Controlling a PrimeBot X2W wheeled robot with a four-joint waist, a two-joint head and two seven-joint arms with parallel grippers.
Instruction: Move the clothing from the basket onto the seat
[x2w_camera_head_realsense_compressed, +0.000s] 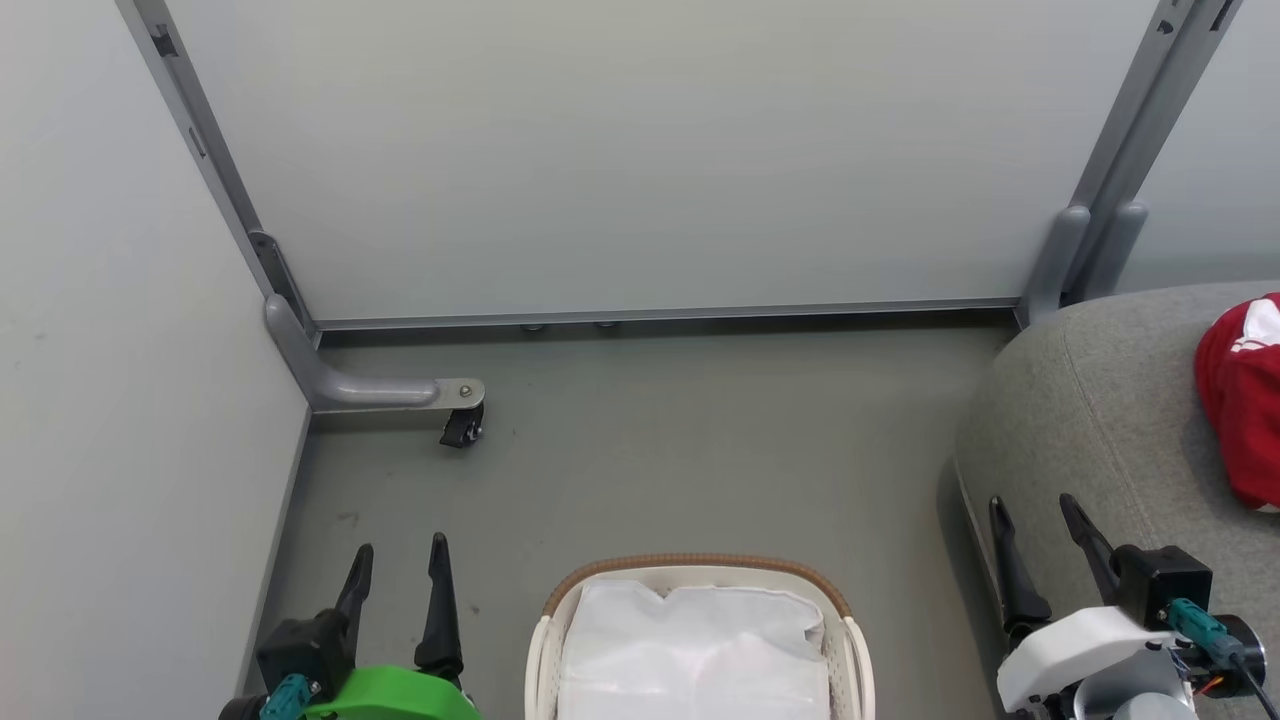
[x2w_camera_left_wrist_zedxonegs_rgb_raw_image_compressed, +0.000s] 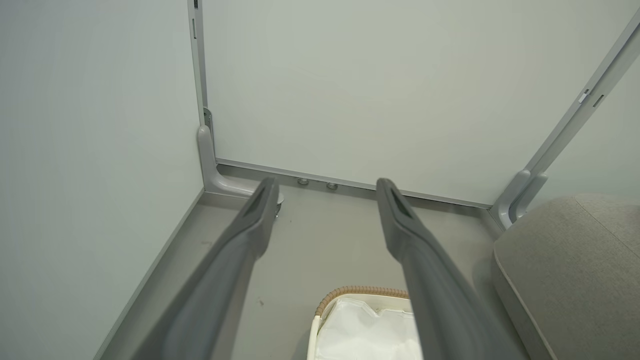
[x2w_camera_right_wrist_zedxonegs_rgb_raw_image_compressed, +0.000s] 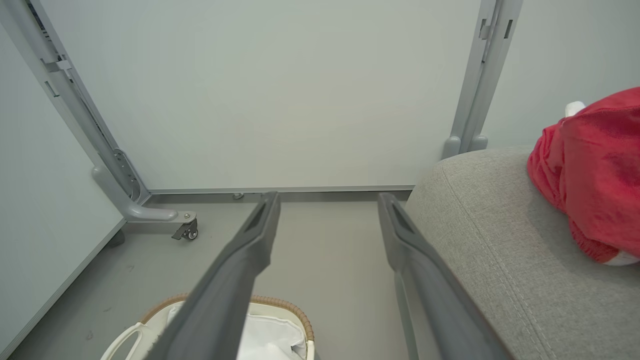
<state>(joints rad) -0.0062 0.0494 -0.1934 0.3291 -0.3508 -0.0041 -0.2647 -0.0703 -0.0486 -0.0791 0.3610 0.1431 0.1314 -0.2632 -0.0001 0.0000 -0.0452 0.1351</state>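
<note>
Red clothing (x2w_camera_head_realsense_compressed: 1240, 400) with a white panel lies bunched on the grey seat (x2w_camera_head_realsense_compressed: 1090, 410) at the far right; the right wrist view shows the clothing (x2w_camera_right_wrist_zedxonegs_rgb_raw_image_compressed: 595, 175) on the seat (x2w_camera_right_wrist_zedxonegs_rgb_raw_image_compressed: 500, 240) too. The white basket (x2w_camera_head_realsense_compressed: 700, 575) with its brown woven rim sits on the floor at bottom centre, and just its white cloth liner (x2w_camera_head_realsense_compressed: 690, 650) is visible inside. My left gripper (x2w_camera_head_realsense_compressed: 398, 560) is open, to the left of the basket, above the floor. My right gripper (x2w_camera_head_realsense_compressed: 1035, 515) is open over the seat's front left edge, apart from the clothing.
Pale partition panels (x2w_camera_head_realsense_compressed: 640, 150) close the back and left, on grey metal posts. A foot bracket with a small caster wheel (x2w_camera_head_realsense_compressed: 462, 428) juts onto the grey floor (x2w_camera_head_realsense_compressed: 700, 450) at back left. Open floor lies between the basket and the back panel.
</note>
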